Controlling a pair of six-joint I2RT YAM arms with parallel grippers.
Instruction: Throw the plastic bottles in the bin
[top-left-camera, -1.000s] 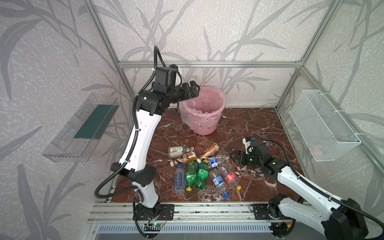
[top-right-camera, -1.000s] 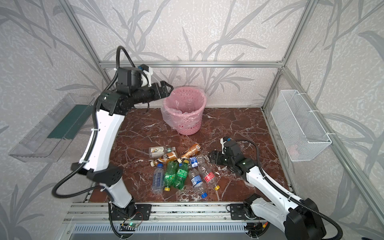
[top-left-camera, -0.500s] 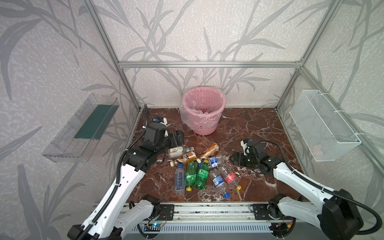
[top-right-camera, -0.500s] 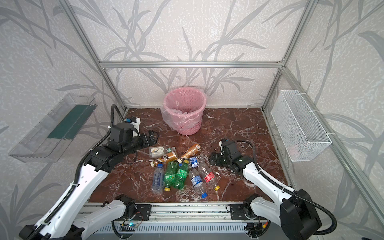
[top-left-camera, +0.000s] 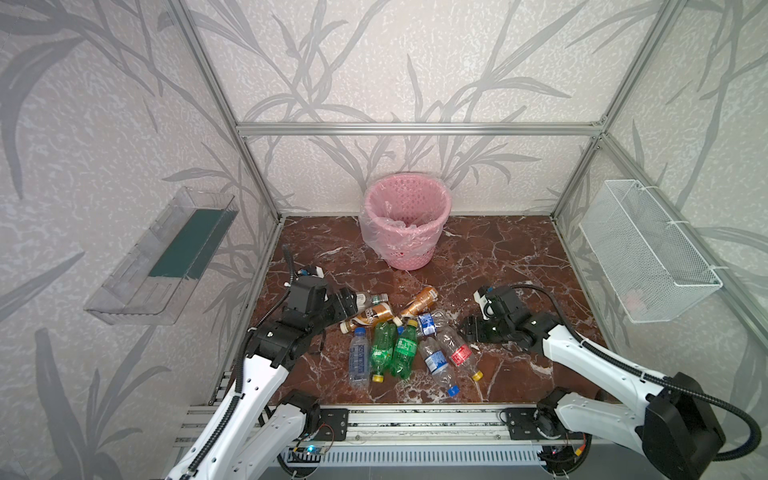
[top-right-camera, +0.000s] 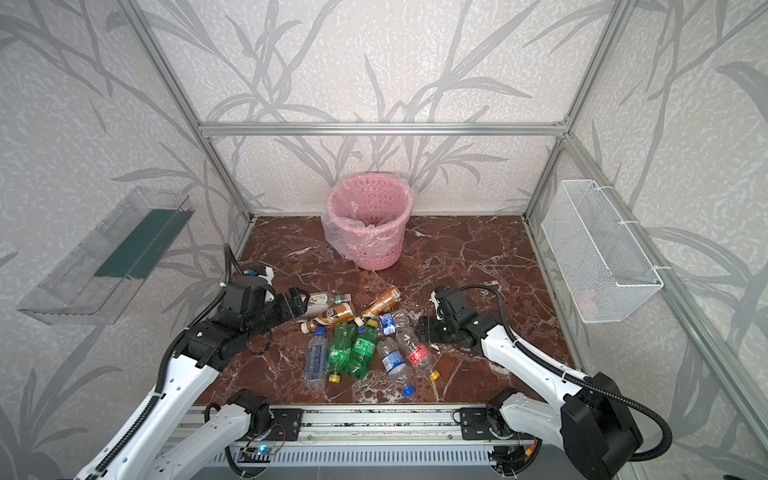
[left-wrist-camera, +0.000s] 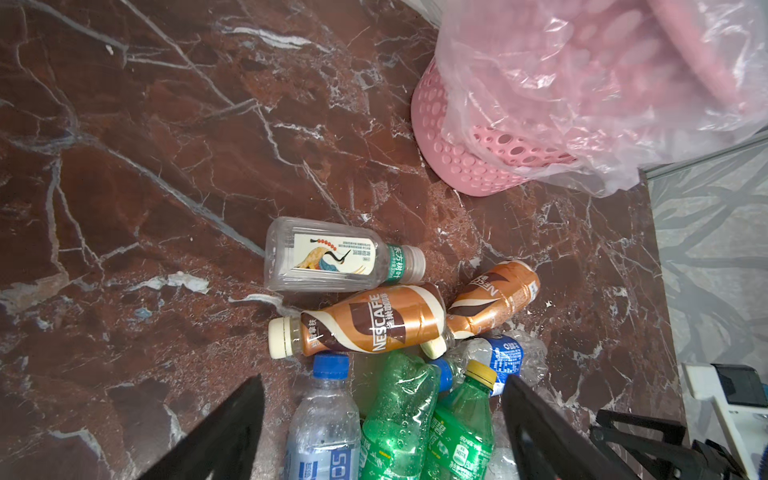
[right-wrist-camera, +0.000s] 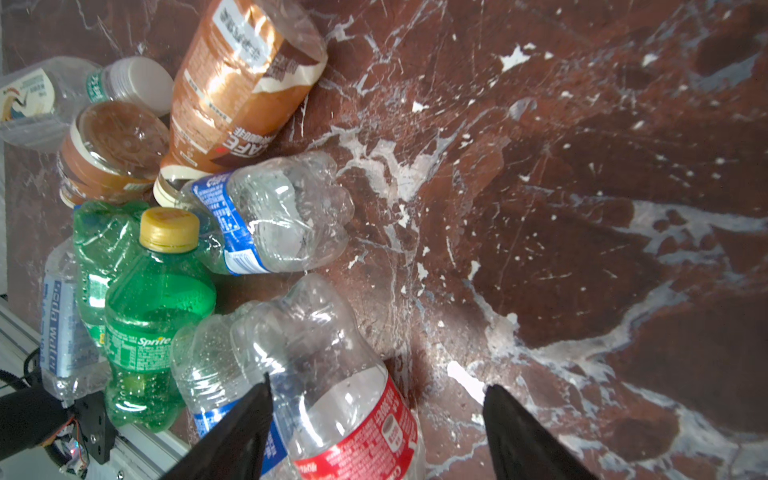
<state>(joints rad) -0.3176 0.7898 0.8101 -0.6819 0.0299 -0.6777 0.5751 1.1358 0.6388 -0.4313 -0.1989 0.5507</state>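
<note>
The plastic bottles (top-left-camera: 405, 345) lie on their sides in a loose heap on the near middle of the floor, thin-walled and many of them dented. Two green bottles (left-wrist-camera: 399, 415) with dimpled shoulders and yellow caps lie side by side in the centre. To their left is a clear bottle with a pale blue label (top-left-camera: 358, 361) and a blue cap.

On the far side of the heap are two waisted orange-brown bottles (left-wrist-camera: 374, 322) in glossy shrink sleeves with cream caps. Just beyond them is a squarish clear white-labelled bottle (left-wrist-camera: 328, 259). On the right lie a crushed blue-labelled bottle (right-wrist-camera: 270, 216) with a lobed base and a red-labelled bottle (right-wrist-camera: 345, 395).

The bin (top-left-camera: 411, 253) stands upright at the far middle, well apart from the heap. It is round, tapering pink plastic pierced with oval holes, and a crinkled clear liner is folded over its rim.

The left gripper (left-wrist-camera: 382, 382) hovers well above the heap's left edge, just beside the base of the white-labelled bottle. Its black wedge-shaped fingers are spread wide and grip nothing. The right gripper (right-wrist-camera: 376, 386) is at the heap's right edge. Its jaws stand apart around the base end of the red-labelled bottle, which is close to one finger, with bare floor showing before the other.

The floor (top-left-camera: 498, 257) is polished red-brown stone pattern with white veins. A white wire mesh basket (top-left-camera: 648, 257) hangs on the right wall and a clear plastic tray (top-left-camera: 166, 257) on the left wall.
</note>
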